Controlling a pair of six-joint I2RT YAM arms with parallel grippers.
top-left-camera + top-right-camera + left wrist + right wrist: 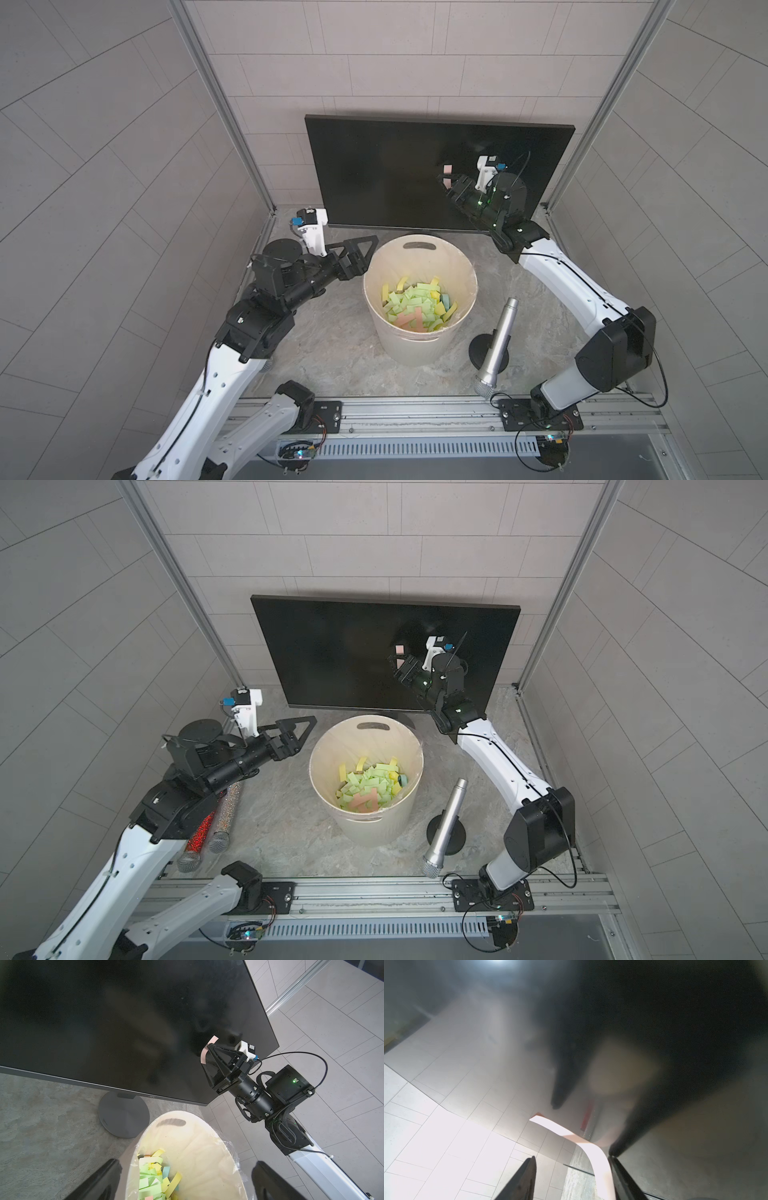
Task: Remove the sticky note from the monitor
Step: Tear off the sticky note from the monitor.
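The monitor (pixel 374 174) (pixel 324 654) (pixel 104 1022) stands black at the back of the table. A pink sticky note (pixel 447 169) (pixel 400 649) (pixel 214 1040) clings to its right half, with the free end curling off the screen. My right gripper (pixel 446 185) (pixel 398 665) (pixel 207 1054) (pixel 572 1157) is pressed up to the screen with its jaws apart. The sticky note (pixel 600 1159) runs between them, lying against one finger (pixel 623 1178); the other finger (pixel 525 1178) stands clear of it. My left gripper (pixel 370 253) (pixel 307 733) (pixel 185 1180) hangs wide open and empty by the bucket's rim.
A cream bucket (pixel 415 349) (pixel 374 829) (pixel 197 1136) holding several coloured notes stands in front of the monitor's round foot (pixel 122 1113). A silver microphone (pixel 496 340) (pixel 446 820) leans on a black base at the right. Two glittery microphones (pixel 216 825) lie under the left arm.
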